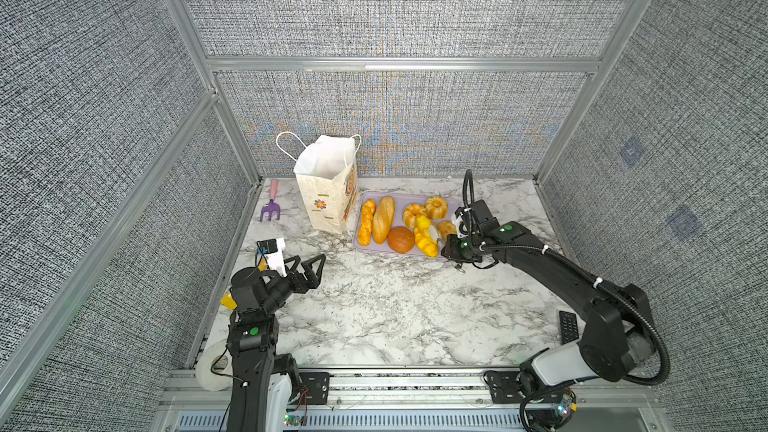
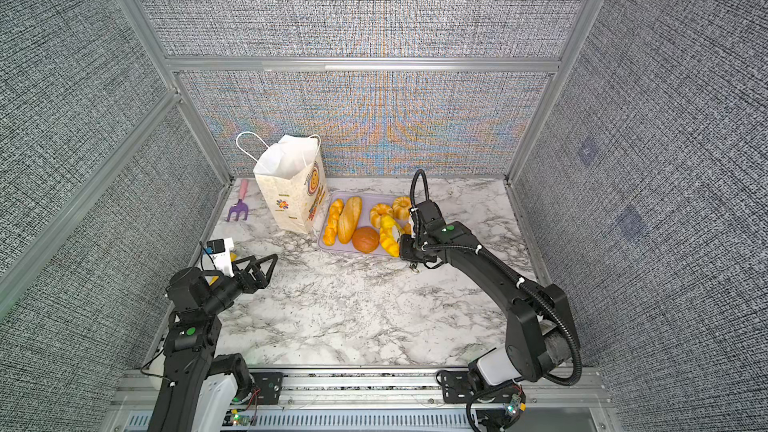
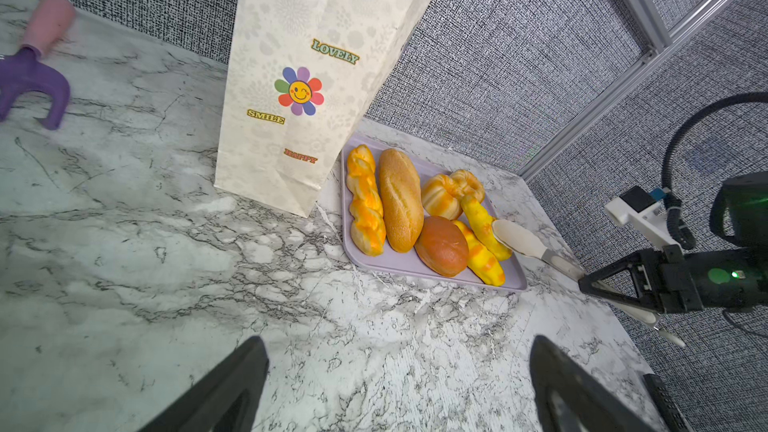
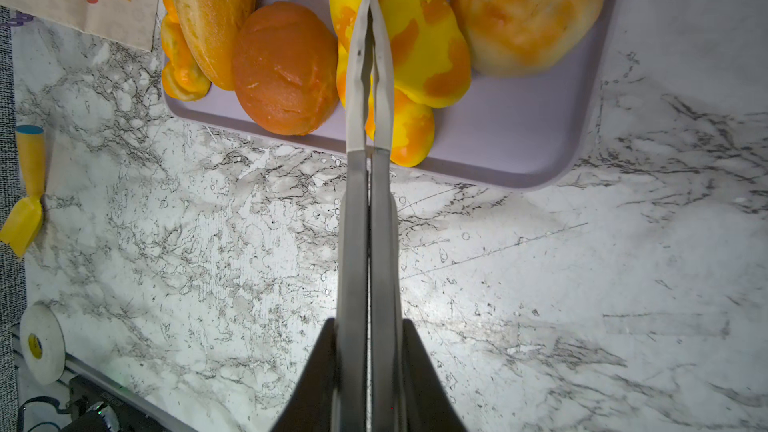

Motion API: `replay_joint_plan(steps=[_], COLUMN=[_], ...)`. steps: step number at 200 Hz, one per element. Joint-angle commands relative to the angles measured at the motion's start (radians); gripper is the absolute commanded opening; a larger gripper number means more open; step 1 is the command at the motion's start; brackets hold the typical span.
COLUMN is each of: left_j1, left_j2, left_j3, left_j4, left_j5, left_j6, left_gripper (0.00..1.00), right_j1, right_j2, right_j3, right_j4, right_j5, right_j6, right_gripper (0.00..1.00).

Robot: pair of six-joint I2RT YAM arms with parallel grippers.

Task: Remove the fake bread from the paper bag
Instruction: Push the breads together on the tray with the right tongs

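Right gripper (image 4: 368, 328) is pinched on the arms of metal tongs (image 4: 368, 89), whose tips are pressed together and empty over a striped roll (image 4: 424, 47) on the lilac tray (image 4: 519, 151). Left gripper (image 1: 309, 263) hangs spread wide and empty at lower left of a top view. Paper bag (image 1: 322, 201) stands upright just left of the tray; no bread shows in its mouth.

Unloading looks about done, so lift the tongs straight up without nudging the stacked rolls, and steer clear of the bag.

Fake bread on the tray:
- one braided stick (image 1: 365, 222)
- one long loaf (image 1: 383, 219)
- one brown bun (image 1: 401, 238)
- two ring buns (image 1: 436, 206)
- two striped rolls
- one pale round bun (image 4: 530, 10)

That makes eight.
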Motion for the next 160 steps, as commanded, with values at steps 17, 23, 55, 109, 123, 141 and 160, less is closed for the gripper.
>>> replay_joint_plan(steps=[17,23,55,109,123,141,160], left_j1=[-0.001,-0.001,0.0,-0.001,-0.001,-0.001,-0.002], left_j2=[0.004,0.005,0.005,0.001,-0.001,-0.001,-0.001], left_j3=[-0.001,-0.001,-0.001,-0.001,-0.002,-0.002,0.0], left_j4=[0.02,0.02,0.021,0.022,0.021,0.021,0.021], left_j5=[0.003,0.003,0.003,0.003,0.001,0.001,-0.001], left_j6=[-0.004,-0.003,-0.004,-0.003,-0.002,-0.002,-0.002], left_gripper=[0.99,0.99,0.99,0.99,0.99,0.99,0.99], right_j1=[0.0,0.0,-0.001,0.001,0.001,0.001,0.001], right_j2=[-0.043,-0.051,-0.103,-0.145,-0.148,-0.139,-0.094], right_j3=[-0.047,-0.056,-0.102,-0.057,-0.013,0.053,0.123], right_j4=[-0.051,-0.058,-0.083,-0.114,-0.124,-0.135,-0.142], right_j5=[0.035,0.043,0.07,0.051,0.041,0.028,0.019], right_j6=[0.018,0.019,0.028,0.011,0.007,-0.003,-0.02], right_gripper=[0.1,0.1,0.09,0.1,0.1,0.1,0.1])
